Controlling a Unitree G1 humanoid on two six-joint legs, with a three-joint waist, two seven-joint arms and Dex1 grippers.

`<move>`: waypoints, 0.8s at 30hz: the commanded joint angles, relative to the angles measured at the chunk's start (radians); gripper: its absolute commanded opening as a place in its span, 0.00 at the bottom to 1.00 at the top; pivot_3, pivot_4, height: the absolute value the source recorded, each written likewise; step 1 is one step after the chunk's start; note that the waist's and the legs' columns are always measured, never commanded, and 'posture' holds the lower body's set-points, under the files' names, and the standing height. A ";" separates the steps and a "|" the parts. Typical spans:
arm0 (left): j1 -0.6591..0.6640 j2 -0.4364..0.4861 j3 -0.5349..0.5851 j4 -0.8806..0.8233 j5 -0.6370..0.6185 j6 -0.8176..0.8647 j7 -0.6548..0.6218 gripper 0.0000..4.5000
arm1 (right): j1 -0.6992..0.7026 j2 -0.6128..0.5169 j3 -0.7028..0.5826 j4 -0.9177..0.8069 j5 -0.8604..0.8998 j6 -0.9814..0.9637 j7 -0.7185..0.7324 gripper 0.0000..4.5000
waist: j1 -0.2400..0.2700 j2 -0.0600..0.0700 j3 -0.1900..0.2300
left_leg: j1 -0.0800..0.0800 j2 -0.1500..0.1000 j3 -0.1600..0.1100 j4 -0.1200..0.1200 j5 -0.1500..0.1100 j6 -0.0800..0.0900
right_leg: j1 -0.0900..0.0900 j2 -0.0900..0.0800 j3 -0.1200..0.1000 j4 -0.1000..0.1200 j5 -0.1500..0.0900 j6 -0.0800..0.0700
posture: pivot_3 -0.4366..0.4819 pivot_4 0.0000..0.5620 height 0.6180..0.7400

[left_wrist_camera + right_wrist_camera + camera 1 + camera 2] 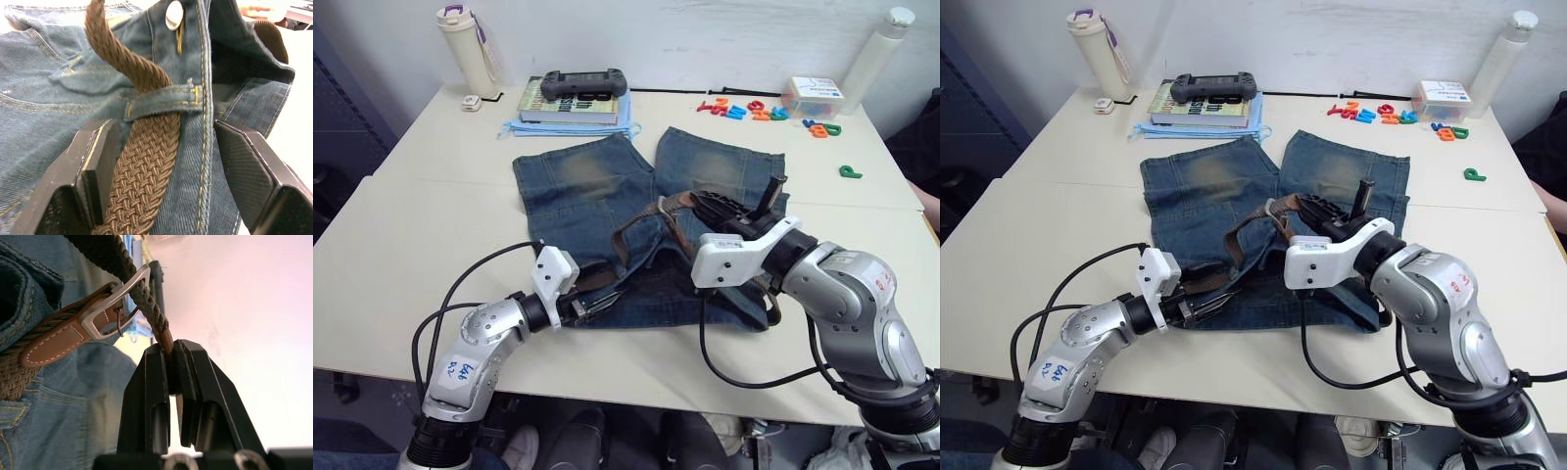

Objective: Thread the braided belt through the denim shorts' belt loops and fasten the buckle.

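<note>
Left gripper sits nearest, low at the waistband's left end, fingers spread wide either side of the braided belt, gripping nothing. One of the belt loops crosses the strap just ahead of it, so the belt is already through that loop; the metal shorts button shows beyond.

Denim shorts lie flat mid-table, legs pointing away, waistband nearest the robot. Belt runs along the waistband, then rises in a loose arc above the fly.

Right gripper is clamped shut on the belt's tan tip. The tip's strap already passes through the buckle frame; the pin looks unseated, though I can't tell for sure.

Judged step: fastening, pulling the tip through and seating the pin. To do it well:
- close the left gripper on belt plus waistband as an anchor, or the shorts will probably drag
- pull the tip along the strap's line, not upward, so the frame doesn't twist
- ease slack until the pin meets a gap in the braid, then lay the strap back down flat
- risk: the short tan tip slipping out of the pinch.

Further right: coloured letters and a small box at the far edge, well apart.
</note>
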 commanded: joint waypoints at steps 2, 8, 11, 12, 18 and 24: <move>0.002 0.004 0.007 -0.010 -0.008 -0.031 -0.009 0.76 | -0.030 -0.047 -0.070 -0.007 0.022 -0.072 -0.015 0.00 | 0.000 0.000 0.000 | 0.000 0.000 0.000 0.000 0.000 0.000 | 0.000 0.000 0.000 0.000 0.000 0.000 | 0.48 0.27 0.40; -0.067 -0.027 0.027 -0.042 -0.108 0.029 -0.013 0.76 | 0.004 -0.046 0.009 -0.004 0.039 -0.169 0.001 0.00 | -0.001 0.000 0.000 | 0.000 0.001 0.000 0.000 0.000 0.000 | 0.000 0.000 0.000 0.000 0.000 0.000 | 0.48 0.27 0.40; -0.122 -0.071 0.059 -0.065 -0.184 0.100 0.047 0.76 | 0.027 -0.047 0.038 0.004 0.022 -0.218 -0.001 0.00 | -0.001 0.000 0.000 | 0.000 0.000 0.000 0.000 0.000 0.000 | 0.000 0.000 0.000 0.000 0.000 0.000 | 0.48 0.27 0.40; -0.135 -0.079 0.071 -0.072 -0.208 0.122 0.058 0.76 | 0.030 -0.045 0.041 0.004 0.019 -0.228 -0.001 0.00 | 0.000 0.000 0.000 | 0.000 0.000 0.000 0.000 0.000 0.000 | 0.000 0.000 0.000 0.000 0.000 0.000 | 0.48 0.27 0.40; -0.143 -0.026 0.122 -0.122 -0.360 0.229 0.002 0.76 | 0.041 -0.058 0.012 0.047 -0.007 -0.248 -0.011 0.00 | -0.007 -0.001 0.000 | 0.000 0.001 0.000 0.000 0.000 0.000 | 0.000 0.001 0.000 0.000 0.000 0.000 | 0.48 0.27 0.40; -0.091 0.077 0.138 -0.102 -0.371 0.235 -0.056 0.76 | 0.044 -0.075 -0.020 0.090 -0.022 -0.242 -0.016 0.00 | -0.009 -0.001 0.000 | 0.000 0.000 0.000 0.000 0.001 0.000 | 0.000 0.001 0.001 0.001 0.000 0.000 | 0.48 0.27 0.40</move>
